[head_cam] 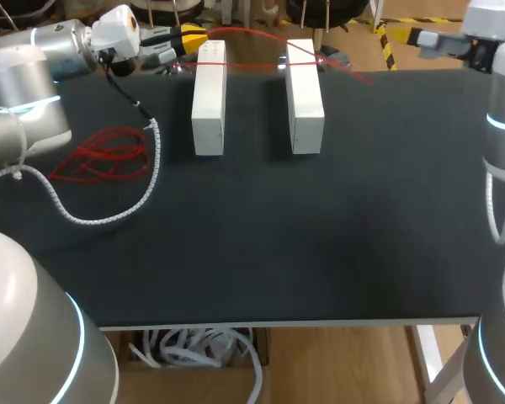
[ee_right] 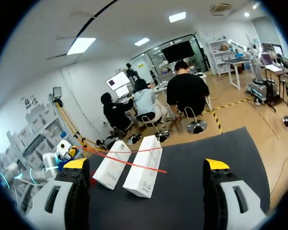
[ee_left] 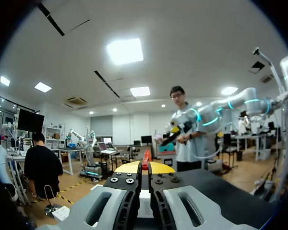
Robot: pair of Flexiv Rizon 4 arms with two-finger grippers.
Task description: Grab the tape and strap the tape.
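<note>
Tape [head_cam: 353, 74]: thin red strand at 12 o'clock of table [head_cam: 320, 252], laid across far ends of two white boxes. Free end trailing onto black surface toward 1 o'clock, past right box [head_cam: 305, 101]. Other end running toward 11 o'clock, past left box [head_cam: 208, 101], into left gripper [head_cam: 194, 35].

Boxes long and narrow, lying flat, parallel, apart, with a strip of bare table between.

Left gripper, head view: at 11 o'clock, just beyond far edge, level with tape. Own wrist view: left gripper [ee_left: 145, 167] with yellow tips pressed together, pinching tape [ee_left: 146, 157]; red strand standing out straight ahead from between tips.

Right gripper [head_cam: 425, 39], head view: at 1 o'clock, beyond far edge, well apart from boxes and tape. Own wrist view: right gripper [ee_right: 146, 165] with fingers spread wide, nothing between them. Ahead of it both boxes, nearer box [ee_right: 144, 167] and farther box [ee_right: 111, 165] side by side; tape [ee_right: 134, 164] crossing their tops on a slant, end overhanging nearer box toward gripper. Beyond boxes, left gripper [ee_right: 69, 152] at tape's far end.

Red tangle [head_cam: 105, 156] at 9 o'clock of table, loose loops lying flat, well apart from boxes. Joined to tape or not: cannot tell.

White coiled cable [head_cam: 109, 217] from left arm [head_cam: 25, 93], drooping onto table in a curve around near side of tangle.
</note>
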